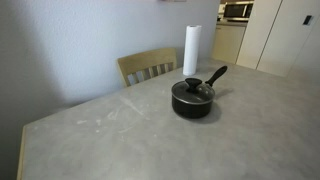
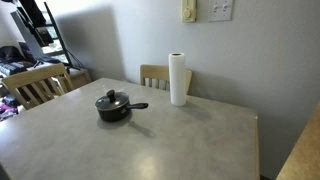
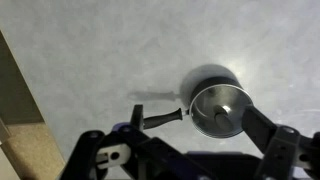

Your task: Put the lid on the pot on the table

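The gripper [image 3: 182, 140] hangs above, spread wide and empty. It has nothing to hold, since the round clear-glass lid [image 1: 193, 89] already caps the small black saucepan [image 1: 192, 104] on the grey stone-look surface [image 1: 110, 140].

**Tabletop: surface and contents**

The table [image 1: 120, 140] is a grey, stone-look slab, flat, with faint pale scuffs [image 1: 118, 114] toward one corner; it also shows in the wrist view [image 3: 90, 50]. Two items rest on it. The pot [image 1: 192, 100], small, black and upright, sits away from the edges in both exterior views [image 2: 112, 107]; its long handle [image 2: 137, 105] is level and clear of the surface. The white paper-towel roll [image 2: 178, 80] stands on end near the table's far edge, apart from the pot.
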